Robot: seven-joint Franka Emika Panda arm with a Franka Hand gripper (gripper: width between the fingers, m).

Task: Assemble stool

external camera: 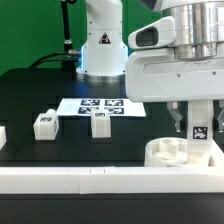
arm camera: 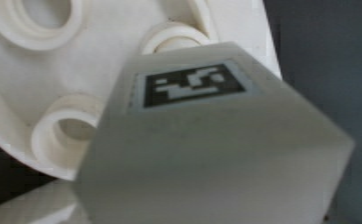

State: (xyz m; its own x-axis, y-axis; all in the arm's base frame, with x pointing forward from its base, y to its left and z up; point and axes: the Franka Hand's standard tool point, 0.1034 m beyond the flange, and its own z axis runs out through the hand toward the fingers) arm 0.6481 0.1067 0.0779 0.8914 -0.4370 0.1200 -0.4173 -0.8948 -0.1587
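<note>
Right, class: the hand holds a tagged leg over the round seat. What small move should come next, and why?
Probably ease the leg down a little while lining its end up with the socket hole beside it. The hand grips the leg just above the seat, and it does not look seated in any hole yet.

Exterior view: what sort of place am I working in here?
Probably a robotics lab bench: a black table edged by white rails, a marker board of tags, and a green backdrop.
</note>
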